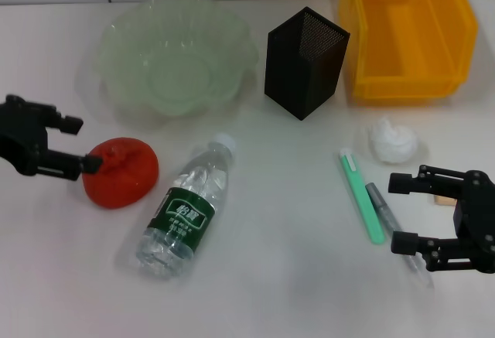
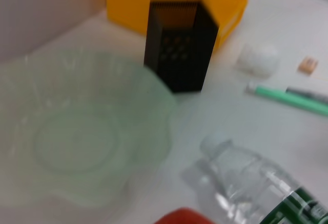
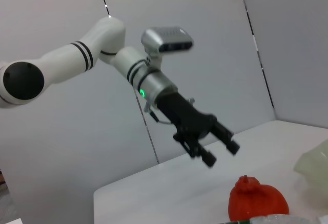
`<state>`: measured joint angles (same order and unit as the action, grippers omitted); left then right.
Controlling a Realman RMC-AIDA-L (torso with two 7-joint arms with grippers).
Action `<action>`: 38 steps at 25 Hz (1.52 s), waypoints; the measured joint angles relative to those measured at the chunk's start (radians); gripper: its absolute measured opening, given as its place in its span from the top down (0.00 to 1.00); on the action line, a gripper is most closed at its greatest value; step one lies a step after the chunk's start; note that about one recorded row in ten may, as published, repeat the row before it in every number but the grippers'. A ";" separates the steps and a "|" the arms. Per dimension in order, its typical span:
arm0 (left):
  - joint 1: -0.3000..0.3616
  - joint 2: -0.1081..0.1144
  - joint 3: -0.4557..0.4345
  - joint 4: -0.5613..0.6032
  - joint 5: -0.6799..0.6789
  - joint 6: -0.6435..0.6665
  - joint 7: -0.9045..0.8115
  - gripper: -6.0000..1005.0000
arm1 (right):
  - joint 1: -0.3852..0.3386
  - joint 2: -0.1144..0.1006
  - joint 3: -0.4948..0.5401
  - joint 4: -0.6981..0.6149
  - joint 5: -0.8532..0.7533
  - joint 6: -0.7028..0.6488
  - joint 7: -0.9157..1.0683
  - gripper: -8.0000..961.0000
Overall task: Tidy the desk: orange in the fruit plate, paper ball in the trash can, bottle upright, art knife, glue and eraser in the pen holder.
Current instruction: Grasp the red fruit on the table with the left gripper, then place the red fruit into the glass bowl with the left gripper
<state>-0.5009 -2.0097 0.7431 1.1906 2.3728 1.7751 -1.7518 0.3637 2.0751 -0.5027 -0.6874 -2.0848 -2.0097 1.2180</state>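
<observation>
On a white counter (image 1: 294,276), a small clear bottle (image 1: 186,208) lies on its side near the middle, its white cap toward the far edge. Its dark green label carries white characters. Just beside it, toward the counter's left edge, sits the red-orange orange (image 1: 121,172), dimpled top up.

The left claw (image 1: 73,145) hangs at the left edge with its fingers spread and nothing between them, its lower fingertip right at the orange's side; the right wrist view shows this left claw above the counter, near the fruit. The right claw (image 1: 406,213) hovers near the right front corner, fingers likewise parted and empty.

Along the far edge stand three containers: the pale-green fruit plate (image 1: 124,44) with its wavy rim at the left, the black mesh pen holder (image 1: 303,63) in the middle, and the yellow trash can (image 1: 363,52) at the far right corner. The holder stands close to the trash can and to the plate.

In front of the trash can rests the white paper ball (image 1: 393,141). Toward the front from it, a slim green stick-shaped item (image 1: 362,196) and a grey pen-like item (image 1: 383,208) lie side by side, the grey one running under the right claw. The tan eraser (image 2: 307,64) lies just beyond them, mostly hidden behind the right claw in the head view; its printing cannot be read.
</observation>
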 joint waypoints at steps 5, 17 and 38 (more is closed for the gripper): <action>0.001 -0.038 0.010 -0.030 0.027 -0.051 0.010 0.24 | 0.006 -0.001 0.003 -0.004 0.001 -0.004 0.000 0.13; -0.026 -0.049 0.063 -0.167 0.038 -0.218 0.013 0.25 | 0.031 0.002 0.000 -0.008 0.039 -0.051 0.001 0.13; -0.018 -0.049 0.043 -0.147 -0.017 -0.193 0.033 0.80 | 0.031 0.001 0.005 -0.008 0.059 -0.069 -0.001 0.13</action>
<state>-0.5189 -2.0587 0.7857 1.0440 2.3556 1.5817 -1.7187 0.3944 2.0765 -0.4976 -0.6949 -2.0263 -2.0783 1.2167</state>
